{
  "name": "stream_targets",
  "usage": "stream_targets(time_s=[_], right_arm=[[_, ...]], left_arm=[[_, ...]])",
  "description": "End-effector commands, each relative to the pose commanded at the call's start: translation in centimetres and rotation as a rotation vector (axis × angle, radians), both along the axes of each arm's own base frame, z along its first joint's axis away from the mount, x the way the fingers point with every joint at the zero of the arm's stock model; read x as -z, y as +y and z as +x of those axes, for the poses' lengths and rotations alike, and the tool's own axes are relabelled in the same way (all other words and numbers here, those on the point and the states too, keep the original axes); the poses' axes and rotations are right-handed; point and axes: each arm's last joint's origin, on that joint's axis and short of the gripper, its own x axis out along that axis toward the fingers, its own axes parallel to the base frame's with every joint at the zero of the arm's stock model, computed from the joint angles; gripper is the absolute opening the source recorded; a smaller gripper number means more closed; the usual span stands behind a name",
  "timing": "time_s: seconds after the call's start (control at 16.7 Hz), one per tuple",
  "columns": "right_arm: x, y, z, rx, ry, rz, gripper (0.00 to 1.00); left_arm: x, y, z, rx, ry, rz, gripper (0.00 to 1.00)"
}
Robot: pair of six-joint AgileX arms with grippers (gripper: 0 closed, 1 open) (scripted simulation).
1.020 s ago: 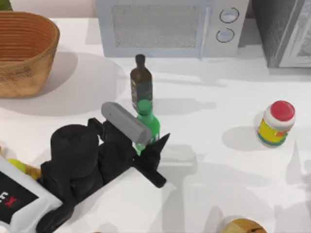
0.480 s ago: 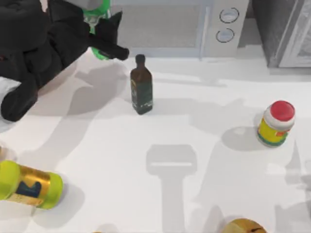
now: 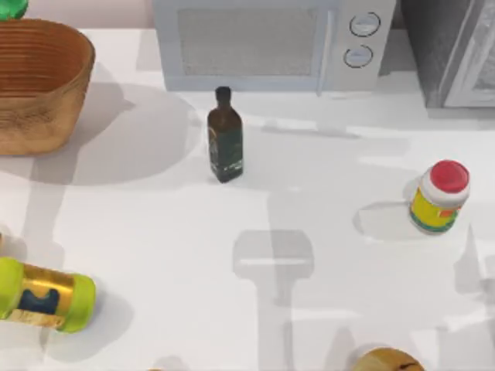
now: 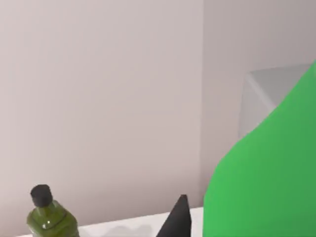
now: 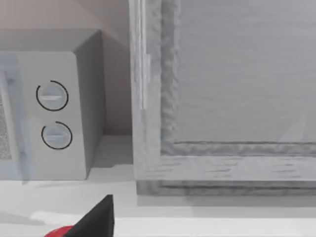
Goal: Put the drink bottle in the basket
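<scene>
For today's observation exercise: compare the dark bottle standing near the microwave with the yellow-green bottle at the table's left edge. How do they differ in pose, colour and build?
Pose: the dark bottle stands upright, while the yellow-green bottle lies on its side.
Colour: the dark bottle is olive-brown with a black cap; the yellow-green bottle carries a gold and blue label.
Build: the dark bottle is slim with a narrow neck; the yellow-green bottle is stout.
Both rest on the white table, outside the basket.

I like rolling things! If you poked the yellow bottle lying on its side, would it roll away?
Probably yes. The yellow-green bottle lies on its side on the smooth white table, and its body looks round, so a sideways poke would likely set it rolling. Nothing nearby looks set to stop it. A poke on its end would more likely slide or spin it.
</scene>
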Motion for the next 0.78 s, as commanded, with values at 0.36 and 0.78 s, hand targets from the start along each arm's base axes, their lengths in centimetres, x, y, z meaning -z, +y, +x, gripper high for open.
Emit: stream_targets(time_s=[0.36,0.78], right_arm=[[0.0,0.0,0.0,0.0,0.0,0.0,1.0],[0.0,0.0,0.0,0.0,0.0,0.0,1.0]], left_arm=[[-1.6,5.0,-0.4,-0.147,0.061,-0.033,0.0],[-1.4,5.1,-0.3,-0.151,0.066,-0.033,0.0]])
